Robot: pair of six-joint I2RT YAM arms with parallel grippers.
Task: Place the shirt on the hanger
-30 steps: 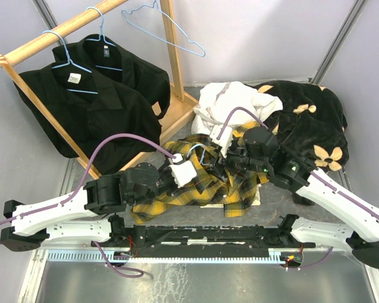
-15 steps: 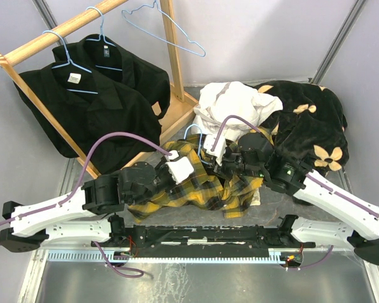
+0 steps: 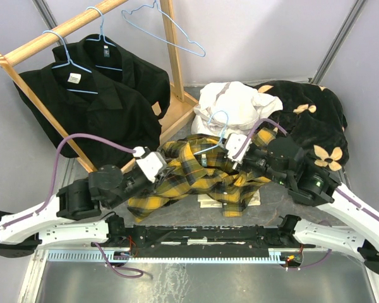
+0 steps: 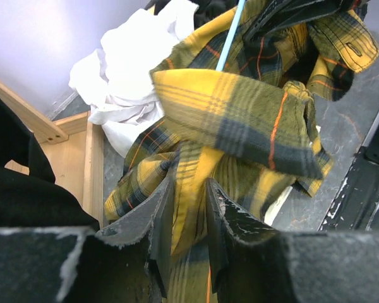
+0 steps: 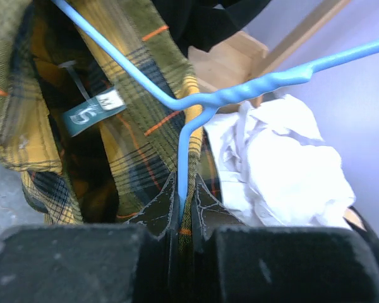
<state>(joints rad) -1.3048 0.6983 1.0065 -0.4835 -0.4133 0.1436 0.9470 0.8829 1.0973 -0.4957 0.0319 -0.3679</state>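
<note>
Since a second ago both arms have drawn apart: my left hand (image 3: 166, 163) has pulled back toward the left and my right hand (image 3: 226, 147) toward the right. The plaid shirt (image 3: 196, 177) is now stretched out between them on the worktop (image 3: 284, 202).

From above, the shirt lies in front of the cream-white shirt (image 3: 230, 101). The wooden rack (image 3: 57, 30) with the two black shirts (image 3: 95, 95) stands to the left. That view shows neither pair of fingers clearly.

The right wrist camera settles its side. The right hand (image 5: 186, 183) is pressed together on the blue wire of the hanger (image 5: 227, 96), just below the twisted neck. One wire arm runs up and to the left across the shirt's open collar. A neck label (image 5: 91, 107) marked M shows there, and the view from above picks it up too.

The left wrist camera shows the left hand (image 4: 188, 186) with its fingers (image 4: 163, 208) a little apart and a fold of yellow plaid running between them. I cannot tell whether they are pinching the cloth. Past the fold, a short length of the blue wire rises out of the bunched shirt near the top edge.
</note>
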